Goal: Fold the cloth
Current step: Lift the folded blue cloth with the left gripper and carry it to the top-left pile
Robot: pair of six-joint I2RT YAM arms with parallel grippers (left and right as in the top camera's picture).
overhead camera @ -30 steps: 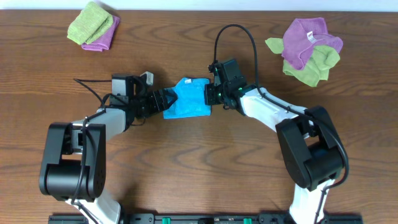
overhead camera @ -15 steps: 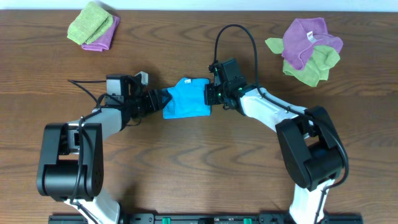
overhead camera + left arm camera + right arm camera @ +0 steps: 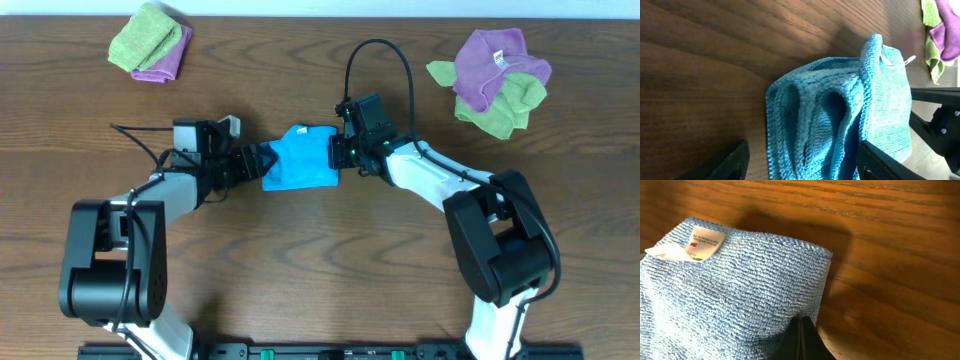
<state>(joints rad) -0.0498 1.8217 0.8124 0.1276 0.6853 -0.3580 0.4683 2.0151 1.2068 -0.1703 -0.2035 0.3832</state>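
Wooden table [image 3: 320, 265] | blue microfibre cloth [image 3: 300, 160] lay bunched; likely soft, light, limp, best pinched at corners | left gripper [image 3: 805, 162] jaws gaped | right gripper [image 3: 801, 336] pinched its hem

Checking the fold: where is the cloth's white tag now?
Overhead, mid-table: the tag lies at the cloth's far edge, between the left gripper and right gripper.

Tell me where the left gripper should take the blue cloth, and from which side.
Grip the blue cloth at its bunched left edge, coming in low along the table from the left gripper's side. The folded layers face that way and sit between its open fingers, so one pinch should catch them all.
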